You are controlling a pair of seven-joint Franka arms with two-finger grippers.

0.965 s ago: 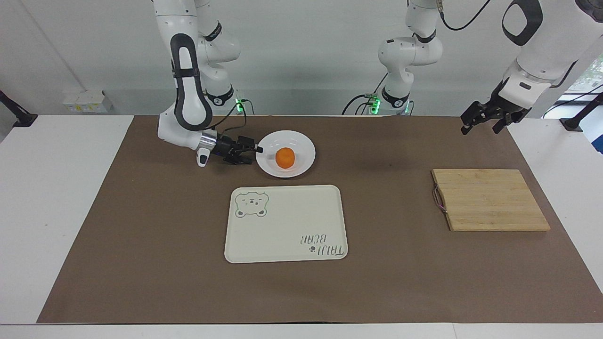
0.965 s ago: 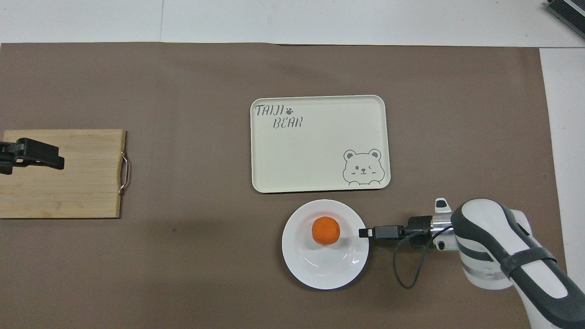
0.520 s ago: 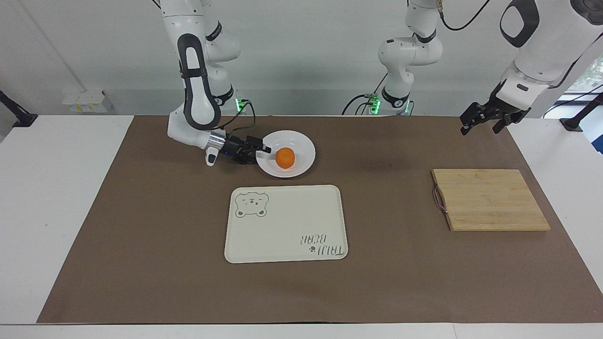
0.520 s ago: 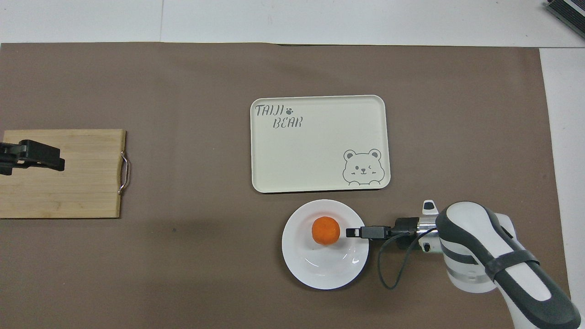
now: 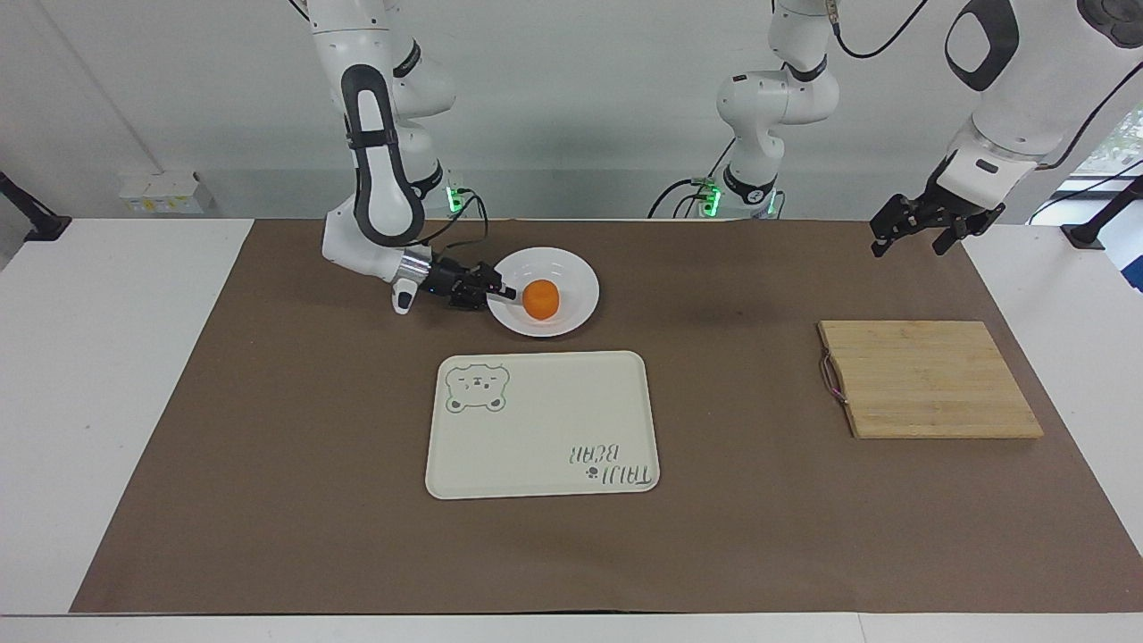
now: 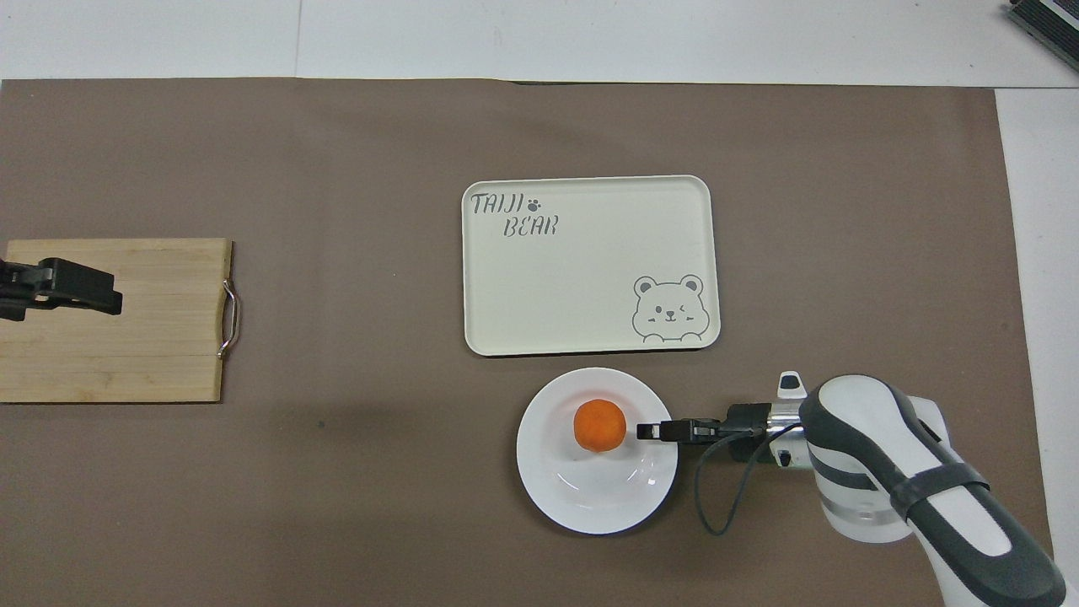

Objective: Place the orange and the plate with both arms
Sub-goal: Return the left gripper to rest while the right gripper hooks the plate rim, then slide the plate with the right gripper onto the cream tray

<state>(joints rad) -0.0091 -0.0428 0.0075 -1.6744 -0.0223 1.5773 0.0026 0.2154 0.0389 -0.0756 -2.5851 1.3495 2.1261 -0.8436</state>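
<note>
Overhead view: right pincer (image 6: 645, 431) closing on plate (image 6: 590, 497) rim, orange (image 6: 599, 425) inside; left pincer (image 5: 911, 234) apart above cutting board.

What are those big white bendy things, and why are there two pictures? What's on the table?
They are two robot arms, each ending in a black pincer called a gripper. One picture looks at the robots from across the table, the other looks down from above them. On the brown mat lie a white plate with an orange in it, a cream bear tray and a wooden cutting board. The right gripper is low at the plate's rim and is closing on it, right beside the orange. The left gripper waits open in the air over the cutting board's end of the table, holding nothing.
</note>
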